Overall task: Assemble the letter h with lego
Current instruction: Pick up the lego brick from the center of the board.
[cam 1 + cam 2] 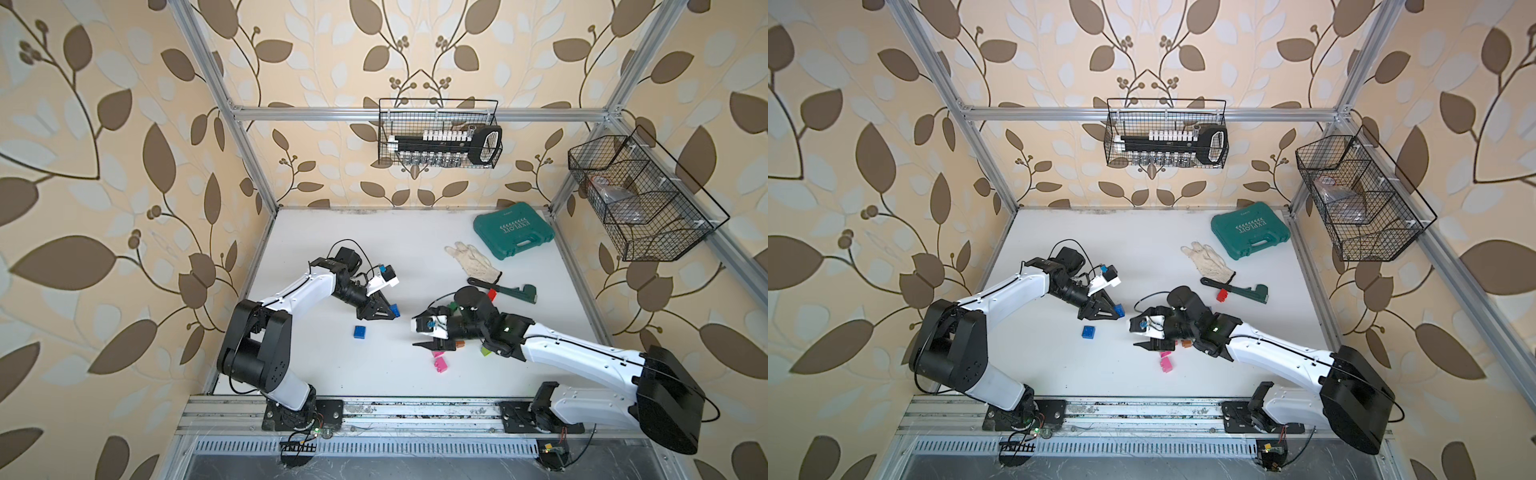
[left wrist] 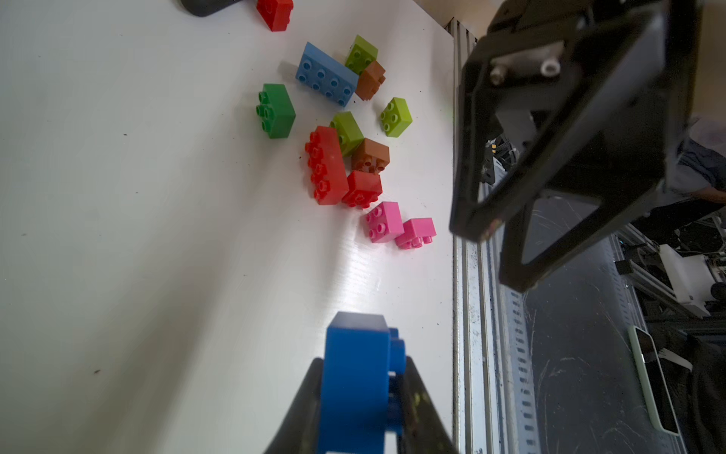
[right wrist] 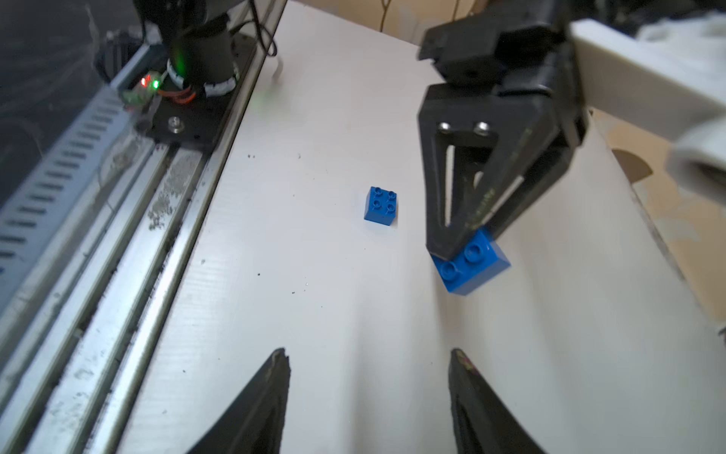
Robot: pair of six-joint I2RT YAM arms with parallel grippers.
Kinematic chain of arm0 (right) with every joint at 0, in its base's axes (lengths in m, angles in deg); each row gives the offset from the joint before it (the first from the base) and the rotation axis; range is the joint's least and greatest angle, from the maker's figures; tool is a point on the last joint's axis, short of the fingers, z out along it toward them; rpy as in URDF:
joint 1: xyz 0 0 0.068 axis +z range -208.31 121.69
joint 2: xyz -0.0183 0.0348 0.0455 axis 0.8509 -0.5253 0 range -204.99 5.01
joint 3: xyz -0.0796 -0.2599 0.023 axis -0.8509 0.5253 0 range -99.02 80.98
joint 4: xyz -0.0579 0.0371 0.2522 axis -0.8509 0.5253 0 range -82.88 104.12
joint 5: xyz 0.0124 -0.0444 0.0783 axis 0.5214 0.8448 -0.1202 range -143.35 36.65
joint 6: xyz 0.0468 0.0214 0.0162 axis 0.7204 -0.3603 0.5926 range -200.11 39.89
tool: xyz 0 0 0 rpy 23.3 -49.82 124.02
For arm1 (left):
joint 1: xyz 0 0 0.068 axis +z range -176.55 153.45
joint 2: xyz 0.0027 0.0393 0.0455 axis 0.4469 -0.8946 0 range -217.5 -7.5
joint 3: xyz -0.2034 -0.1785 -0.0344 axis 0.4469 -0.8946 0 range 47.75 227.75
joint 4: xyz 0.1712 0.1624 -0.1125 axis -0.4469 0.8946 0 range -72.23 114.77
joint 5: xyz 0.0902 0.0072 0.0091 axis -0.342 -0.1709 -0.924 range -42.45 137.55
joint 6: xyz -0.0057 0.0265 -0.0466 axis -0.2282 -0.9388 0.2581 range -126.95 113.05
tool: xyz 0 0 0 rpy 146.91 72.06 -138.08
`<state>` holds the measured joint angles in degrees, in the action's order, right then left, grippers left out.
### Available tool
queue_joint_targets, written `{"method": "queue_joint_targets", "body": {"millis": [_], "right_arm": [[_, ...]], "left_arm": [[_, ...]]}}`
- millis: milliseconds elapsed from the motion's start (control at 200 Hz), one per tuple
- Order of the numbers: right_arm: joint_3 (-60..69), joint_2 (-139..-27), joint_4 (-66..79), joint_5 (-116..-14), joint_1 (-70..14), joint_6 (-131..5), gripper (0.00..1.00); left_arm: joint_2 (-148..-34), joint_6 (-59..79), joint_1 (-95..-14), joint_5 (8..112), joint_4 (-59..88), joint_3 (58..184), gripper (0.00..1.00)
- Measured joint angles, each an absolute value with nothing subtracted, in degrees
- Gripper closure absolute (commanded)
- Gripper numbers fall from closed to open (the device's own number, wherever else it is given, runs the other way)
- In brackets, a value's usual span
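Right wrist view has it: left gripper [image 3: 463,241] clamped on a blue brick [image 3: 477,261], tilted, low over the table [image 3: 314,314]. Loose blue brick [image 3: 380,206] sits near, studs up. Right gripper [image 3: 368,353] gapes, empty. Early going, by the look: no joint of the h made yet. Next move likely calls for passing the held brick to the right gripper. Pile [image 2: 328,165] lies beneath the right arm. White, speckled surface; leaf wallpaper [image 1: 104,166] and a wire basket [image 1: 438,99] behind.

Left tool [image 3: 467,240] clamped shut, right tool [image 3: 369,355] jaws apart
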<state>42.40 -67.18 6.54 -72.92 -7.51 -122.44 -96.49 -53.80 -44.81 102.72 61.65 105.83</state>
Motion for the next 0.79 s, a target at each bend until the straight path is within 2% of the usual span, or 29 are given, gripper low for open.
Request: {"method": "queue_joint_targets", "body": {"millis": [175,370,520,605,740,795], "right_arm": [[39.3,-71.9,4.2,-66.0,-4.0,-135.2,0.42],[37.1,-75.0,1.2,-62.1,-3.5,-141.2,0.42],[35.6,-77.3,1.0,-61.3,-3.2,-143.5,0.54],[35.0,-78.3,0.7,-61.3,-3.1,-143.9,0.64],[34.5,-78.8,0.4,-61.2,-2.9,-144.3,0.7],[34.5,-79.0,0.1,-61.1,-2.9,-144.0,0.74]], "left_arm": [[-96.5,-53.0,-46.1,102.5,63.1,105.8,0.88],[-96.5,-52.9,-46.1,102.5,64.3,105.8,0.86],[-96.5,-52.8,-46.1,102.6,64.9,105.9,0.85],[-96.5,-52.7,-46.1,102.5,65.6,106.0,0.82],[-96.5,-52.5,-46.1,102.5,66.4,106.1,0.79],[-96.5,-52.4,-46.1,102.4,66.8,106.2,0.74]]}}
